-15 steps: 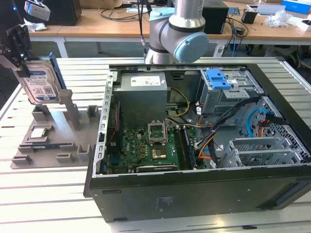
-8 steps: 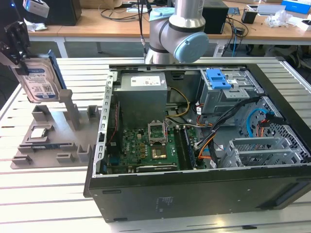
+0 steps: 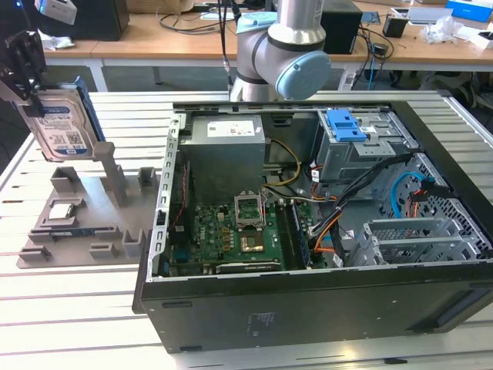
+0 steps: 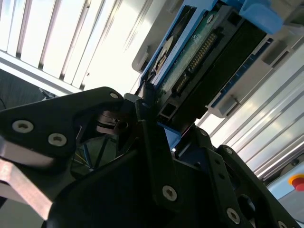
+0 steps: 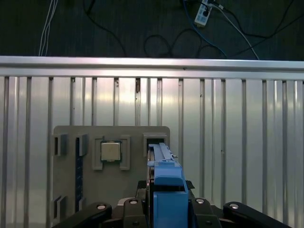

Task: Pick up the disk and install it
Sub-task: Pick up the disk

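Disk [image 3: 63, 127] hangs on edge in the air at the exterior view's far left, its labelled face turned to that camera and its blue carrier frame showing along one side. It is clear of the grey fixture plate [image 3: 85, 223] that lies on the slatted table [image 3: 77, 324] beneath it. The gripper [image 3: 29, 85] has it from above: in the second wrist view the black fingers [image 4: 142, 137] close tight against the two broad faces of the disk [image 4: 199, 61] near one end, so the claw is closed down to the drive's thickness, with nothing else in its hold. From the claw the drive reaches downward and away, its long axis running on from the fingers toward the table; the first wrist view looks along that axis and sees the disk [image 5: 166, 185] as a thin blue strip over the fixture plate [image 5: 66, 190], beside the pocket holding a processor chip [image 5: 110, 152]. By these views the pick-up looks done and the installing not. The open computer case [image 3: 308, 308] lies well apart toward the exterior view's right, and the grey drive cage [image 3: 362, 158], topped by a blue bracket [image 3: 345, 125], sits at its far corner, to the right of the base of the robot arm [image 3: 285, 46].
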Robot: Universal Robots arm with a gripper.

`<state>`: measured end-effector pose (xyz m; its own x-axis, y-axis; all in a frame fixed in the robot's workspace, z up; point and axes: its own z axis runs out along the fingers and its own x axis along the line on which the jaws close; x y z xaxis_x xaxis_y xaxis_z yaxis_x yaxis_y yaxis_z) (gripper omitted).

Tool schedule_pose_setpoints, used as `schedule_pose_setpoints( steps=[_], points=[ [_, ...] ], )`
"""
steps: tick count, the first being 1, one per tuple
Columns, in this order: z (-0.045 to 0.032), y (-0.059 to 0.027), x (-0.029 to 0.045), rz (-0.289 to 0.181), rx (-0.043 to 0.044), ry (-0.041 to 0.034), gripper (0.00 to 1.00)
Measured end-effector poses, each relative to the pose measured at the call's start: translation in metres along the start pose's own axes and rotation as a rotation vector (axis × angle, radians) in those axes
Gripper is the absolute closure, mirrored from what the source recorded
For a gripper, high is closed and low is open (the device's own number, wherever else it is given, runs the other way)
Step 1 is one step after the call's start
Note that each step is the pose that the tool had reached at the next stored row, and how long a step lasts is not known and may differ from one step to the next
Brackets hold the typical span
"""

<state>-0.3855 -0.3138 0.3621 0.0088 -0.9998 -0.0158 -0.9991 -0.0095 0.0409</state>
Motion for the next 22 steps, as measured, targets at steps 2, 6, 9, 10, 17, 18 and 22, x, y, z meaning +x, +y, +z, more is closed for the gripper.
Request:
schedule_pose_setpoints(
  steps=[2, 6, 9, 10, 17, 18, 22],
  points=[
    [-0.0018, 0.0001, 0.0000, 0.000, 0.0000, 0.0000, 0.63],
    [-0.0043, 0.0002, -0.0001, 0.000, 0.0000, 0.0000, 0.63],
    [-0.0059, 0.0002, -0.0001, 0.000, 0.0001, 0.0000, 0.63],
    [-0.0062, 0.0002, -0.0001, 0.000, 0.0000, 0.0000, 0.63],
    [-0.0091, 0.0003, -0.0002, 0.000, 0.0000, 0.0000, 0.63],
    [-0.0099, 0.0004, -0.0002, 0.000, 0.0000, 0.0000, 0.63],
    [-0.0148, 0.0006, -0.0003, 0.000, 0.0000, 0.0000, 0.63]
  ],
)
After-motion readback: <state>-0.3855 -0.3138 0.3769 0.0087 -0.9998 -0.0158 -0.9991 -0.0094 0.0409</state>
